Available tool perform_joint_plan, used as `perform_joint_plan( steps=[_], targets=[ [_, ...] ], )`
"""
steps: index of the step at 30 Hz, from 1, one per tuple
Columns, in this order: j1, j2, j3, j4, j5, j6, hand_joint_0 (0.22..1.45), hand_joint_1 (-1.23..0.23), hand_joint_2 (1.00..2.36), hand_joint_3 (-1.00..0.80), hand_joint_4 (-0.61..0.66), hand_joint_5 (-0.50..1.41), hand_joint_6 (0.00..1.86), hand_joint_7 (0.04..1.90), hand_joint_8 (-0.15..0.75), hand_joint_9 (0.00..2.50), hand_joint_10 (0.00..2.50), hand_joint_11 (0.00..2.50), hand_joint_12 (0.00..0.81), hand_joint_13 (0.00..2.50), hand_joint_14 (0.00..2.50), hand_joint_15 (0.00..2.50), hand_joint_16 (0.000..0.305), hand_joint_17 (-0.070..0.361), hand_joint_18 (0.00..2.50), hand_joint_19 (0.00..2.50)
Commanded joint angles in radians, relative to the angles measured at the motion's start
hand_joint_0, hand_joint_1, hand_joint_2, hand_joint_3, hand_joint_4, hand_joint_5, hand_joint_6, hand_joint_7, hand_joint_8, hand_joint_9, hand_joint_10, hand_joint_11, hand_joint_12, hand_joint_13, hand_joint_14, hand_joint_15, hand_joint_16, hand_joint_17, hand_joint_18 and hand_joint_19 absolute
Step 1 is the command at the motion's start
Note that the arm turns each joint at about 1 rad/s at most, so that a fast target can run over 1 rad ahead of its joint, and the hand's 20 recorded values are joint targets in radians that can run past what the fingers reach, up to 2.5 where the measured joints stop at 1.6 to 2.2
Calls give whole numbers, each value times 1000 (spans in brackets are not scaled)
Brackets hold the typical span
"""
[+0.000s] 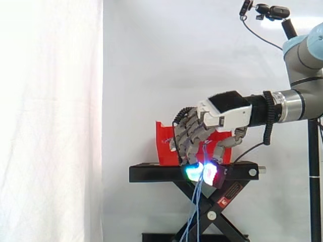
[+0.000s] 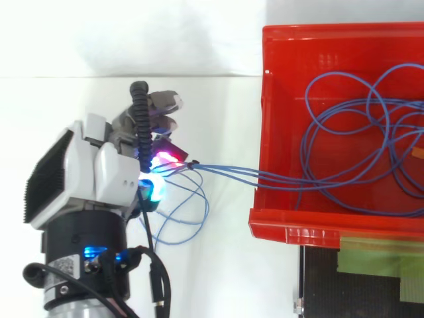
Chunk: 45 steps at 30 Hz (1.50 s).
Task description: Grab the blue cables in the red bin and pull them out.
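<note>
From my station, the top view has the robot hand [image 2: 99,169] left of the open-topped red plastic bin [image 2: 291,222], clear of its wall and not touching it. The fingers are curled in against the thumb, and the glowing pads [image 2: 162,159], magenta on one side and cyan on the other, are closed together on a bundle of thin blue cables [image 2: 225,171]. I read that as a firm pinch, with the strands gathered to a point just beside the pads. From that point several strands run nearly straight across the gap, cross the bin's near rim and join the loose loops lying over the bin floor. A few slack loops also hang beside the hand, on the side towards the bin. In the side view the hand [image 1: 202,132] is held nearly level in front of the bin [image 1: 164,143], its lit fingertips [image 1: 194,172] level with the top plate of the black scissor-lift stand [image 1: 151,174] that carries the bin. Blue strands [image 1: 193,212] drop from the fingertips down past the stand's crossed legs towards the bottom of the view. The arm reaches in level from the right, and a plain white curtain [image 1: 50,101] hangs behind the work.
</note>
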Motion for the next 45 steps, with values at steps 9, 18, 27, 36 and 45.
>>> perform_joint_plan(
  steps=[9, 18, 27, 36, 45],
  targets=[
    [40, 12, 1, -34, 2, 458, 913, -739, 1000, -1000, 24, 814, 989, 626, 231, 910, 21, 615, 305, 768, 15, 382, 38, 84, 673, 448],
    [66, 12, 1, -58, 28, 814, 913, -740, 1000, -1000, 22, 816, 978, 623, 228, 902, 21, 602, 302, 767, 15, 392, 37, 84, 672, 454],
    [106, 12, 1, -223, 49, 1292, 914, -740, 1000, -1000, 27, 819, 967, 629, 230, 904, 21, 605, 302, 765, 15, 382, 37, 84, 672, 455],
    [135, 12, 0, -328, 103, 1510, 914, -741, 1000, -1000, 18, 820, 962, 632, 230, 904, 21, 614, 303, 765, 17, 391, 38, 84, 672, 453],
    [155, 12, 0, -342, 169, 1674, 914, -742, 1000, -1000, 21, 821, 961, 633, 226, 901, 19, 604, 304, 762, 15, 388, 37, 84, 672, 455]
  ],
)
